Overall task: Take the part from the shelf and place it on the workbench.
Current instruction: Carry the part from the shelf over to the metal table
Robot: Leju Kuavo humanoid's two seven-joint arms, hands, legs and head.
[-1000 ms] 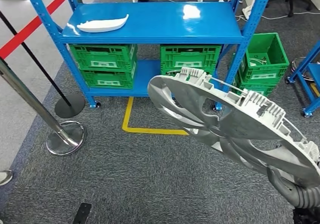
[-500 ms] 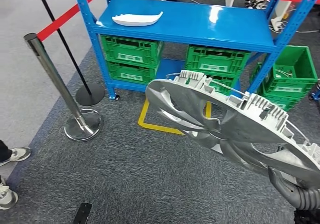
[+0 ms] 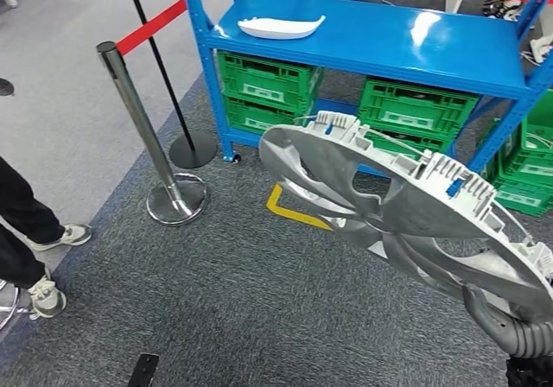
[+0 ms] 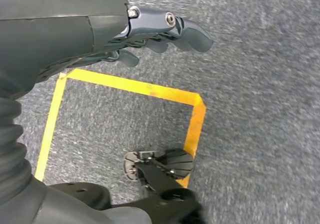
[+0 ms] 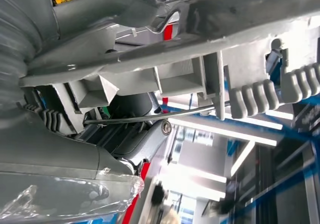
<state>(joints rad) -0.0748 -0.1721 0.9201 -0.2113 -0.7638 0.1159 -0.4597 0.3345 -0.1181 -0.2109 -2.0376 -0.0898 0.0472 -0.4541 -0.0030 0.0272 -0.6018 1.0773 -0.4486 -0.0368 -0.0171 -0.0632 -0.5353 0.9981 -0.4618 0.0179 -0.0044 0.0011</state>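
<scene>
Left hand (image 4: 166, 31): hangs over grey carpet, fingers loosely apart, holding nothing. Shelf (image 3: 391, 37): blue, a white trim piece (image 3: 282, 28) on top. Part (image 3: 391, 206): large grey fan-like disc, tilted, held out over the floor, gripped at its rim by the right hand (image 5: 128, 134).

Grey carpet (image 3: 215, 292) with yellow floor tape (image 3: 294, 212) — a blue rack (image 3: 391, 41) stands behind. Green crates (image 3: 270, 89) sit beneath it; a chrome stanchion (image 3: 153, 145) holds red belt (image 3: 163, 17).
</scene>
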